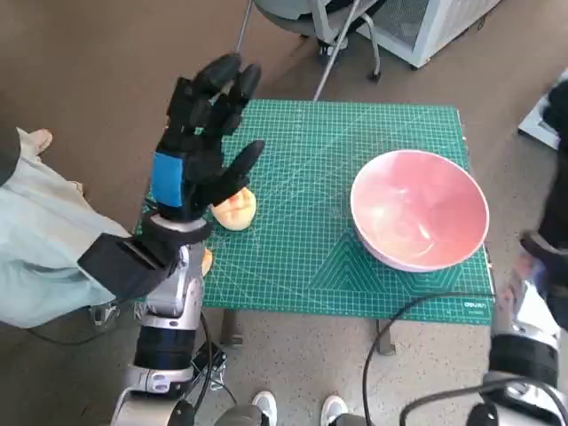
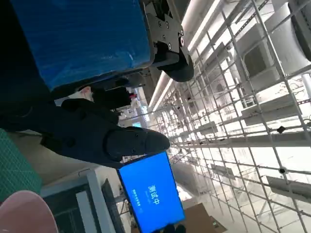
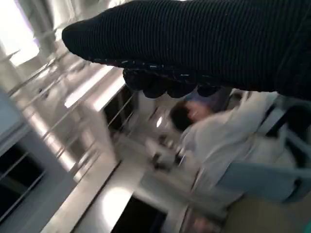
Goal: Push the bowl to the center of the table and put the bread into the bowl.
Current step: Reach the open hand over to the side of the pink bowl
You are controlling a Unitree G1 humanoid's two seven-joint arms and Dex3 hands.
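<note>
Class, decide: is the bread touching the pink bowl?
Apart. The head view shows the bread beside the left hand, with a wide stretch of green mat between it and the pink bowl.

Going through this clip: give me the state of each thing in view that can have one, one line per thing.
bowl: upright, empty, on the table's right side.
bread: on the mat at the left, partly hidden by the left hand, not in the bowl.
left hand: raised above the bread, fingers spread, holding nothing.
right hand: blurred at the picture's right edge, off the table; open or closed unclear.
</note>
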